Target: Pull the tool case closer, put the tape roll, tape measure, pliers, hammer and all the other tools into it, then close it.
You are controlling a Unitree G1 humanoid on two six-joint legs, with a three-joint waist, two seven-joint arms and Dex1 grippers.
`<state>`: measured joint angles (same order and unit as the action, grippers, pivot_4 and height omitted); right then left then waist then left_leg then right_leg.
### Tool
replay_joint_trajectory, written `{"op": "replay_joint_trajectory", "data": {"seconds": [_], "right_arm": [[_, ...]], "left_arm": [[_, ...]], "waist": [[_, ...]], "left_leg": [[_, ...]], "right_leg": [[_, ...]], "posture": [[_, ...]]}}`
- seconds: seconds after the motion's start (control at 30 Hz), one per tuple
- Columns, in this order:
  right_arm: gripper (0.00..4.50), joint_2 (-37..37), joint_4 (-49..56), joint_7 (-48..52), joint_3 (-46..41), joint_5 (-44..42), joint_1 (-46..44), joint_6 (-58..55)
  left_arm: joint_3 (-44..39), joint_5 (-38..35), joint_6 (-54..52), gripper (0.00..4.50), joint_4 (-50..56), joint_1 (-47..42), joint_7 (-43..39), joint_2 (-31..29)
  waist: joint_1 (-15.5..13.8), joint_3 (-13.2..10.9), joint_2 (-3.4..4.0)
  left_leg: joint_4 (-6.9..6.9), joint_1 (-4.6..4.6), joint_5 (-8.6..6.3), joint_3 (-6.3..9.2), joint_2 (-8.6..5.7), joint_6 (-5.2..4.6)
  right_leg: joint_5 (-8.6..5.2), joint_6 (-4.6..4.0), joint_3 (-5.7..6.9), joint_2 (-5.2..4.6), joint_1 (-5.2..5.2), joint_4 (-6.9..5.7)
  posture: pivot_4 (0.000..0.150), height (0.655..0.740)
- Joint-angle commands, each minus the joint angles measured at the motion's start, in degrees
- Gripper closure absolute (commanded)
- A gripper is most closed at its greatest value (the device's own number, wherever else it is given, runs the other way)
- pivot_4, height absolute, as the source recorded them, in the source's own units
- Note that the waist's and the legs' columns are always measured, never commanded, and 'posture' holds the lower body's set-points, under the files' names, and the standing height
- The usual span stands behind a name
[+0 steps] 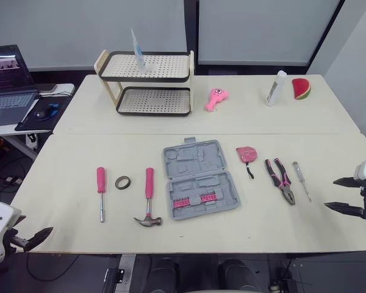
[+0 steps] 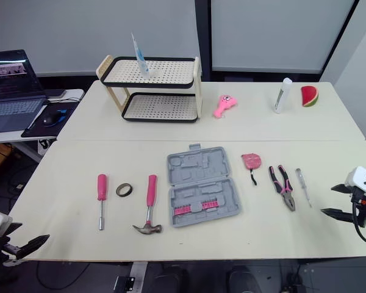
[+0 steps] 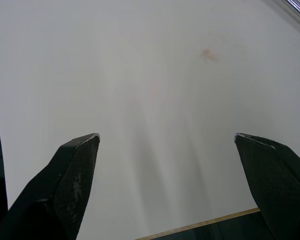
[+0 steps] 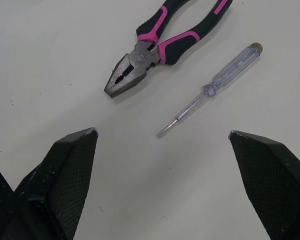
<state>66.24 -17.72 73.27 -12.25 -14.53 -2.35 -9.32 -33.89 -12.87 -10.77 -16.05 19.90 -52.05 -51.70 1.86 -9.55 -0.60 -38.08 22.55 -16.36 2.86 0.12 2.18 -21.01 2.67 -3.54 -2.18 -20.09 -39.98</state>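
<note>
The grey tool case (image 1: 198,180) lies open at the table's middle, a row of pink bits in its near half. To its left lie a pink-handled hammer (image 1: 148,198), a tape roll (image 1: 122,182) and a pink driver (image 1: 100,192). On its right are a pink tape measure (image 1: 246,154), pliers (image 1: 279,179) and a clear tester screwdriver (image 1: 302,180). My right gripper (image 1: 332,193) is open at the table's right edge, just short of the pliers (image 4: 150,55) and tester screwdriver (image 4: 210,87). My left gripper (image 2: 25,249) is open over the bare front-left corner.
A two-tier rack (image 1: 147,82) holding a tube (image 1: 137,52) stands at the back, with a pink toy (image 1: 216,99), a white bottle (image 1: 276,88) and a watermelon-slice toy (image 1: 301,88) to its right. A laptop (image 1: 9,82) and mouse (image 1: 46,113) sit on a side table at far left.
</note>
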Motion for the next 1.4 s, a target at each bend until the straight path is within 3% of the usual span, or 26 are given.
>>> {"op": "replay_joint_trajectory", "data": {"seconds": [0.03,0.47,0.97,1.2,1.4], "right_arm": [[0.02,0.6,0.82,-0.21,-1.79,-0.03,-0.02,0.52],[0.02,-0.08,-0.63,-2.02,-1.77,0.16,-0.74,1.75],[0.02,-1.28,0.63,-4.0,-3.58,-0.81,-0.48,2.01],[0.02,-2.64,7.94,-5.54,-4.23,-3.81,-3.41,-3.4],[0.02,-7.12,20.55,-8.47,0.59,-6.52,-8.44,-11.34]], "left_arm": [[-1.46,-0.6,0.54,0.0,-0.41,0.56,-0.39,-0.96],[-4.15,-5.52,1.13,0.0,-5.27,-1.73,-4.4,-1.89],[-4.11,-5.99,2.87,0.0,-5.38,-0.34,-3.53,0.32],[-2.49,-8.64,-3.48,0.0,11.52,1.41,0.0,4.95],[4.94,-11.26,-13.46,0.0,27.84,-2.86,2.48,5.56]], "waist": [[0.0,0.0,0.0],[0.02,0.01,-0.01],[0.02,0.01,-0.01],[0.01,0.04,-0.06],[-0.12,0.07,-0.1]], "left_leg": [[0.0,0.0,0.0,0.0,0.0,0.0],[-0.01,0.0,0.0,0.02,0.0,0.0],[-0.01,0.0,0.0,0.02,0.0,0.0],[-0.03,0.02,0.0,0.06,0.02,0.0],[-0.11,0.09,0.01,0.16,-0.01,0.01]], "right_leg": [[0.0,0.0,0.0,0.0,0.0,0.0],[0.0,0.0,0.12,0.0,0.0,-0.01],[0.0,0.0,0.13,0.0,0.0,-0.01],[0.0,0.0,0.04,0.0,0.02,-0.02],[0.0,0.0,0.08,0.0,0.07,-0.01]], "posture": [[0.15,0.729],[0.15,0.729],[0.15,0.729],[0.15,0.729],[0.15,0.729]]}}
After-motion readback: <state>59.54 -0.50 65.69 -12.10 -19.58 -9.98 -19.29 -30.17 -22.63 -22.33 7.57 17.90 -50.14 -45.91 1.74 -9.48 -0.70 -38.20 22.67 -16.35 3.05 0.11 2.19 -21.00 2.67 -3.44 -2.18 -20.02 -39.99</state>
